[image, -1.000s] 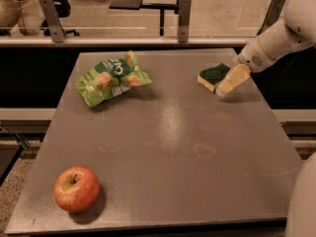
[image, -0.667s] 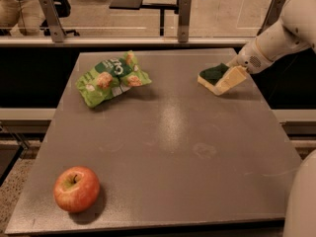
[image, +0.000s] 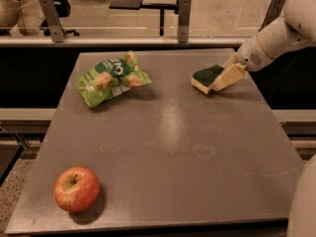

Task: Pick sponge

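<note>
The sponge (image: 204,77), dark green on top with a pale yellow base, lies at the far right of the grey table (image: 163,147). My gripper (image: 223,72) reaches in from the right on the white arm (image: 276,36) and sits against the sponge's right end, low over the table. The right end of the sponge is hidden behind the gripper.
A green crinkled snack bag (image: 111,78) lies at the far left of the table. A red apple (image: 76,189) sits near the front left corner. A railing with posts (image: 184,14) runs behind the table's far edge. Part of my white body (image: 303,201) shows at the lower right.
My gripper has slid a little to the left along the sponge, and the sponge has shifted slightly left with it. The bag and the apple have not moved.
</note>
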